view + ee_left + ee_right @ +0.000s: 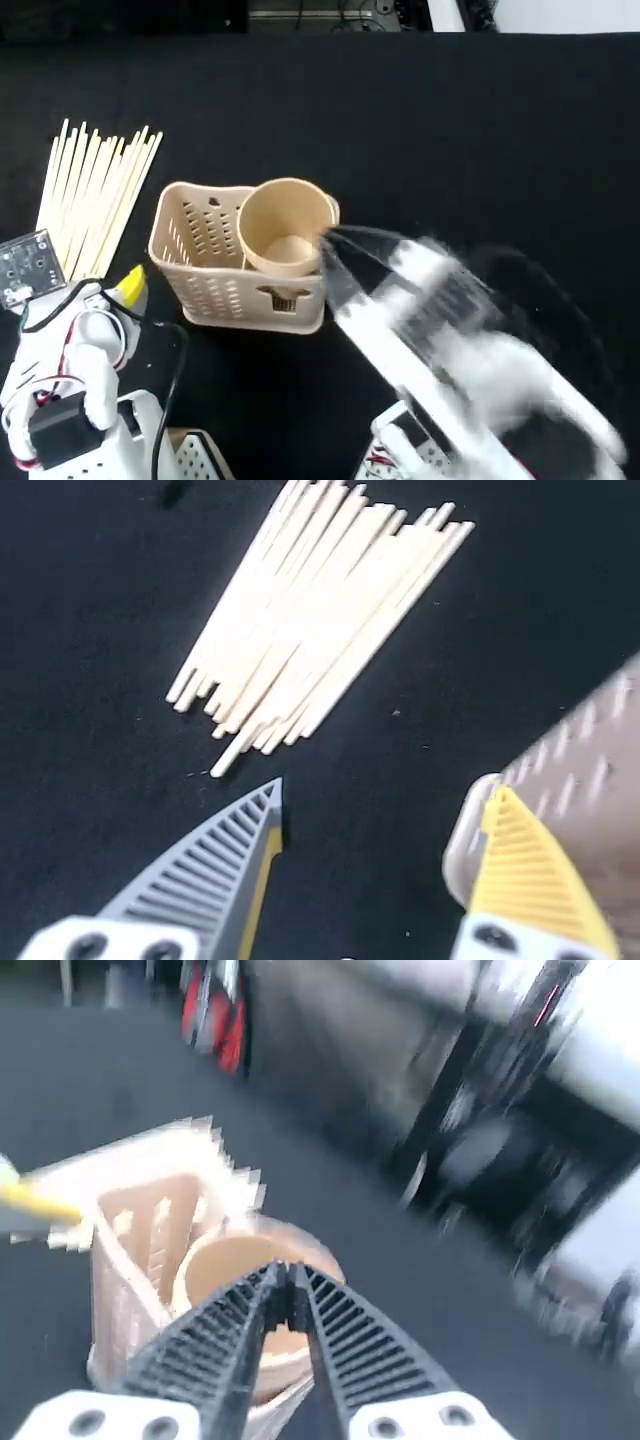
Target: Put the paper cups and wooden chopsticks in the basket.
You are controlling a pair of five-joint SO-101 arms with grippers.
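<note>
A tan paper cup stands upright in the right end of the beige slotted basket. Wooden chopsticks lie in a loose bundle on the black table, left of the basket. My left gripper is open and holds nothing; it hangs between the chopsticks and the basket's left wall. My right gripper is shut, its black fingers pressed together just over the cup. From above, the right gripper sits at the cup's right rim, blurred.
The black cloth covers the whole table. The left arm's yellow fingertip is close to the basket's near left corner. Beyond the table's far edge are cables and equipment.
</note>
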